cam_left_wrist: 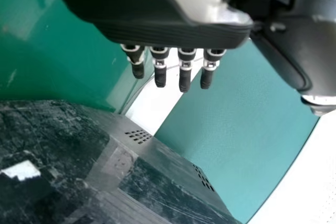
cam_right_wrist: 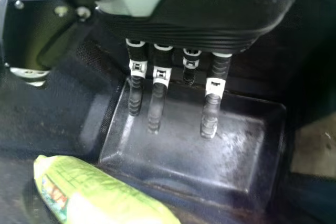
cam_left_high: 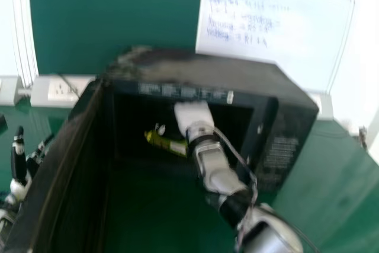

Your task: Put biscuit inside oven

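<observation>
The oven (cam_left_high: 207, 68) stands on the green table (cam_left_high: 323, 191), its dark door (cam_left_high: 56, 167) swung open on the left side of the head view. The right arm extends from the lower right of that view to the oven opening, placing the right hand (cam_left_high: 194, 117) within the cavity.

The biscuit packet (cam_left_high: 164, 143), yellow-green, lies inside the oven. In the head view, it is located to the left of the right hand and slightly below it, one end beside the hand. Depth in the dark cavity is difficult to judge, but the packet appears to rest on the oven floor.

In the right wrist view, the fingers (cam_right_wrist: 210, 111) are extended, nearly straight and spread apart; the hand is open and unloaded. The packet lies near the fingertips with a gap between them, separate from the hand. The fingers overlie a recessed rectangular panel (cam_right_wrist: 184, 150) of the oven interior, and the packet lies alongside that panel.

The left hand (cam_left_high: 18, 161) is positioned at the left edge of the head view, outside the door, with its fingers extended and open.

A power socket (cam_left_high: 61, 90) and a whiteboard (cam_left_high: 275, 22) are located behind the oven.
</observation>
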Available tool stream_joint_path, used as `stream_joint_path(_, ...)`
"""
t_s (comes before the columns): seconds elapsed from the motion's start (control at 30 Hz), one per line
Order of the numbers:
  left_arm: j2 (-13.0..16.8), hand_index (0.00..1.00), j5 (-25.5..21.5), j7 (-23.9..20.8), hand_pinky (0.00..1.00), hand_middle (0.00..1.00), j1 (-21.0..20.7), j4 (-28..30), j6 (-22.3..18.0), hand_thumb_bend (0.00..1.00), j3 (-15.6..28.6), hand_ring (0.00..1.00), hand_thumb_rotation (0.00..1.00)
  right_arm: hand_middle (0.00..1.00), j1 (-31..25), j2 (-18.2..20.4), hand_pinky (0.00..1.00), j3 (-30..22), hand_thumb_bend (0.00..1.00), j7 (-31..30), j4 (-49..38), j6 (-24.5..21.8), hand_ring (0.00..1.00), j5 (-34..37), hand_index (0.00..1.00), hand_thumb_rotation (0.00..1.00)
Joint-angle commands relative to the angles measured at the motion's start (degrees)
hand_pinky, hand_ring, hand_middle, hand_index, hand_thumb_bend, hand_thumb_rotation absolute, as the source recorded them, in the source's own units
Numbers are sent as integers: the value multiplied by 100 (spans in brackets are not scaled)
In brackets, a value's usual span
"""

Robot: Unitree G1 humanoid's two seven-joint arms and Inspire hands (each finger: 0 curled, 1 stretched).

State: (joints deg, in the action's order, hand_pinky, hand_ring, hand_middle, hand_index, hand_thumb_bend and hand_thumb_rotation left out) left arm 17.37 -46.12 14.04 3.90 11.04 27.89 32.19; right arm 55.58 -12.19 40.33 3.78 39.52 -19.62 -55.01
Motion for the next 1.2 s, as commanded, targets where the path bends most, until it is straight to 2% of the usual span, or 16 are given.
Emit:
stream_joint_path(0.0,21,74,10,-9,67,75,-49,4,-6,71,-33,72,0,53,-225,-219,37,-119,89,-249,-574,-101,44,-80,68,15)
stream_joint_path(0.07,12,74,11,-34,67,75,-57,11,-5,71,-35,72,0,54,-413,-357,37,-174,85,-524,-1063,-160,44,-102,70,7)
stream_joint_path(0.17,14,74,-15,-53,67,75,-63,27,32,70,-40,72,0,57,-701,-551,40,-253,90,-878,-1797,-248,48,-211,70,15)
stream_joint_path(0.23,13,73,-16,-79,67,74,-66,43,45,71,-44,72,0,57,-892,-623,43,-329,89,-1104,-2231,-318,50,-263,66,15)
stream_joint_path(0.3,28,73,-11,-64,67,74,-64,37,43,70,-49,72,0,54,-1096,-659,37,-426,93,-1333,-2621,-365,44,-241,68,18)
stream_joint_path(0.4,21,73,-7,-63,67,74,-53,57,26,69,-52,72,0,60,-1385,-776,43,-514,95,-1735,-3216,-383,53,-290,69,23)
stream_joint_path(0.47,16,73,-5,-77,66,74,-52,63,25,69,-51,72,0,59,-1585,-880,43,-563,96,-1933,-3601,-359,51,-374,68,26)
stream_joint_path(0.57,23,73,-25,-42,66,74,-61,30,20,70,-44,72,0,58,-1853,-1034,45,-686,95,-2227,-4112,-275,51,-419,66,26)
stream_joint_path(0.83,59,74,-35,1,67,75,-70,5,35,70,-30,72,0,62,-2535,-1271,49,-1207,94,-2765,-5299,-65,56,-369,71,29)
stream_joint_path(1.0,76,74,-34,5,67,74,-83,-14,51,71,-24,72,0,56,-2989,-1376,37,-1597,93,-2939,-5971,112,47,-284,68,31)
stream_joint_path(1.17,83,73,-44,10,67,74,-94,-27,57,71,-15,72,0,58,-3378,-1407,45,-2064,89,-3359,-6567,140,51,74,64,32)
